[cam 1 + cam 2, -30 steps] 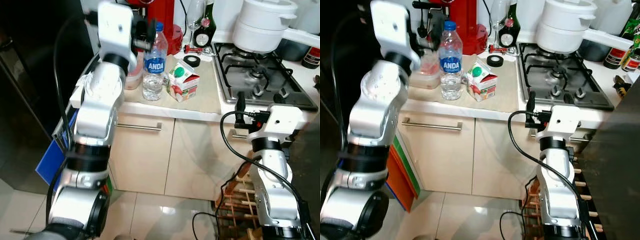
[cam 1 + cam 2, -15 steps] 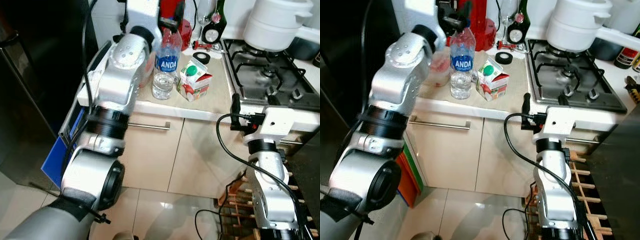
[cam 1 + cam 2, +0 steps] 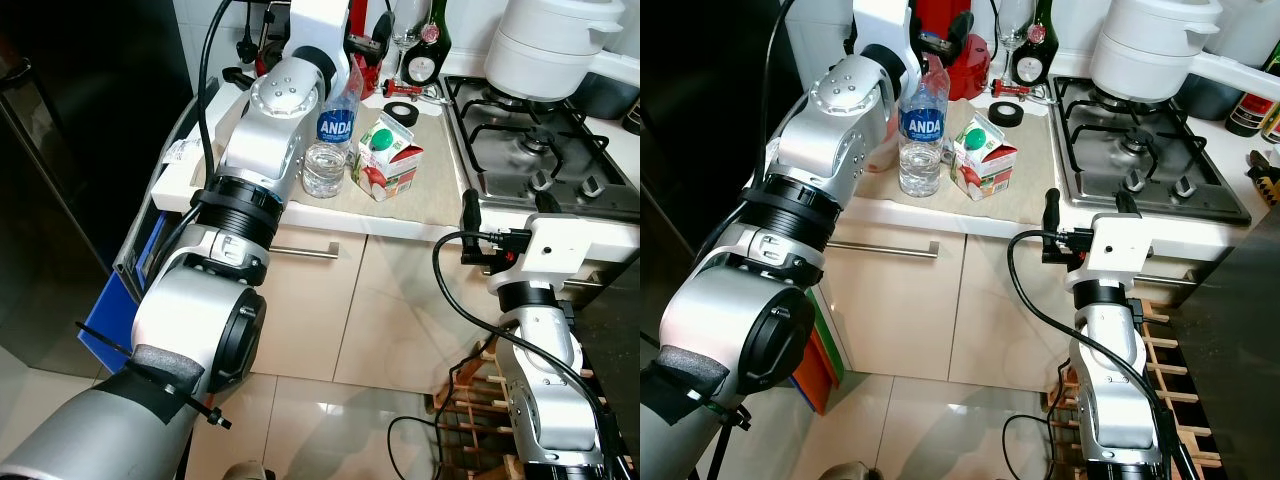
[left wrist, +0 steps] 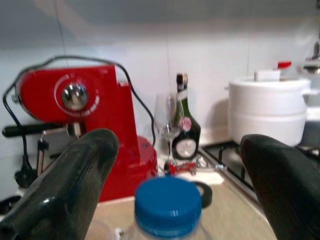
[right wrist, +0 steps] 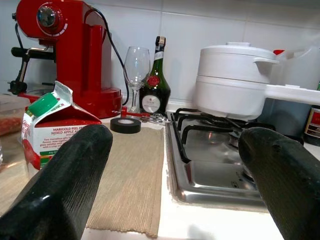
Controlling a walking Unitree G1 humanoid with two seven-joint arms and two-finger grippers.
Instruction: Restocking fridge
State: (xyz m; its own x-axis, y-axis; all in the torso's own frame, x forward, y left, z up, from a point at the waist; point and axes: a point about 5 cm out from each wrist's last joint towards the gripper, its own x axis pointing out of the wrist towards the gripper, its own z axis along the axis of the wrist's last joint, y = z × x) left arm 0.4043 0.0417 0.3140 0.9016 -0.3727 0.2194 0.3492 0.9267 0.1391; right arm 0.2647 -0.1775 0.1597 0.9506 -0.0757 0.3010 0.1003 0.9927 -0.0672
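Left eye view: the water bottle (image 3: pixel 327 150) stands upright on the beige mat of the surface (image 3: pixel 420 215), upper centre of the frame, just beside the juice carton (image 3: pixel 384 170) to its right. The left end effector (image 3: pixel 352 38) is raised over the bottle's cap, near the red coffee machine (image 3: pixel 362 30). The right end effector (image 3: pixel 470 215) sits at the surface edge, centre right of the frame, in front of the gas hob (image 3: pixel 545 140).

Right eye view: the same layout. The bottle stands in the upper centre, the carton touching or nearly touching it; which cannot be told. A white pot (image 3: pixel 1145 50) rests on the hob at upper right. The dark fridge (image 3: pixel 700 110) fills the upper left.

Left wrist view: the two fingers (image 4: pixel 70 185) stand wide apart and hold nothing. The blue cap (image 4: pixel 167 205) lies low in the frame, centred between them.

Right wrist view: the fingers (image 5: pixel 60 185) are spread wide and empty, aimed across the mat toward the hob; the carton appears at the left of the frame.

Step in hand, as judged: approach for the pick of the bottle. The grasp is not yet made. The next move calls for lowering the left end effector until the fingers bracket the bottle below the cap, then closing. The carton standing close by leaves little clearance on that side.
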